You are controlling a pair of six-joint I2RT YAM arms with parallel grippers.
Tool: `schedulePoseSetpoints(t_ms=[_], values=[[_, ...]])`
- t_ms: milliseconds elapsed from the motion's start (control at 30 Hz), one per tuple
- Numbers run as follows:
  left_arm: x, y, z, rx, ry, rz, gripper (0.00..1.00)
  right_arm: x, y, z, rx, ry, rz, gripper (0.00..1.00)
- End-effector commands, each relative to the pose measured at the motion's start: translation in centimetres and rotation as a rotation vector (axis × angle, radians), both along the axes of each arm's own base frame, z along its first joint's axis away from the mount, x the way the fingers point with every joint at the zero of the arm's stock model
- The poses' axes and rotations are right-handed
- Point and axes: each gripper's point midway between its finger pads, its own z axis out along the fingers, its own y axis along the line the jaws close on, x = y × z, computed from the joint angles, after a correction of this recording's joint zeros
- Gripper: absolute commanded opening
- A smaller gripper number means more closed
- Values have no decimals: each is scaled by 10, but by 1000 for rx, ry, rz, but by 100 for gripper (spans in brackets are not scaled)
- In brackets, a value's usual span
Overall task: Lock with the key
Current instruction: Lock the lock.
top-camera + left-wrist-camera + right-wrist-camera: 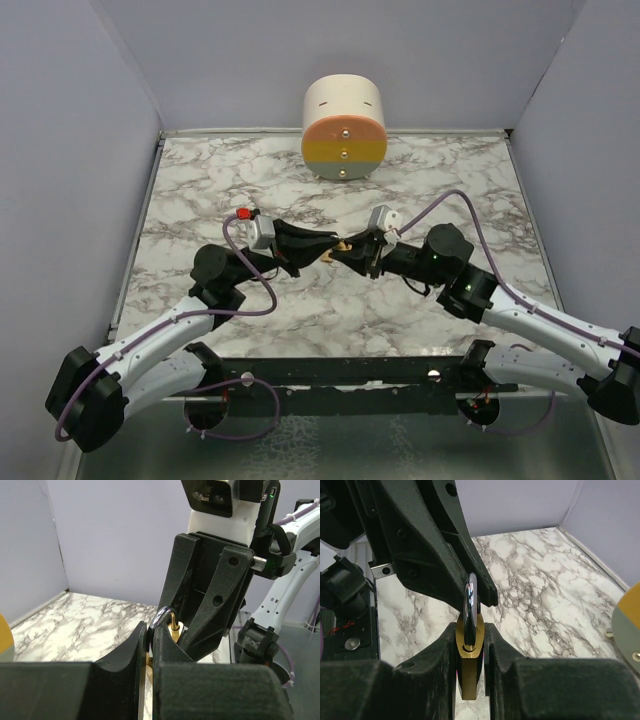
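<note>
Starting at the near edge, we count two white-and-black arms, the left arm [160, 335] and the right arm [540, 320]. Each trails one purple cable [470, 215], and both bend inward so that their grippers meet nose to nose over the middle of the marble-patterned counter [450, 180].

Between them is the only task thing we can make out: one brass padlock [469, 665] with one silvery steel shackle [470, 597]. The right gripper [470, 632] has it by the body. Its two black fingers [440, 650] pinch the flat brass sides, and the shackle points away from that wrist towards the left arm.

The left gripper [150, 637] faces it from the opposite side. Its two fingers [127, 655] sit nearly together with only a narrow slit between them, their tips on either side of the shackle's loop. A sliver of brass shows down in that slit; whether it is a key or part of the lock's body, we cannot tell.

Farther back, well apart from the arms and against the far wall, one cream cylinder [343, 100] lies on its side. Its round face is banded orange, yellow and blue-grey, with three small studs, one per band.
</note>
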Motion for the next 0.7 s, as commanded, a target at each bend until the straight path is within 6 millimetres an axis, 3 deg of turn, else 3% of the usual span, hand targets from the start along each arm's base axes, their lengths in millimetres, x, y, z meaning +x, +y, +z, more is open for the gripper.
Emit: schedulePoseSetpoints(t_ms=[0, 467, 667], values=[[-33, -8, -156, 385, 512, -117, 0, -56, -47, 235, 585, -551, 45, 2], [-65, -26, -205, 528, 573, -178, 0, -49, -49, 258, 595, -594, -1, 2], [-73, -28, -216, 561, 580, -192, 0, -51, -53, 267, 604, -612, -8, 2]])
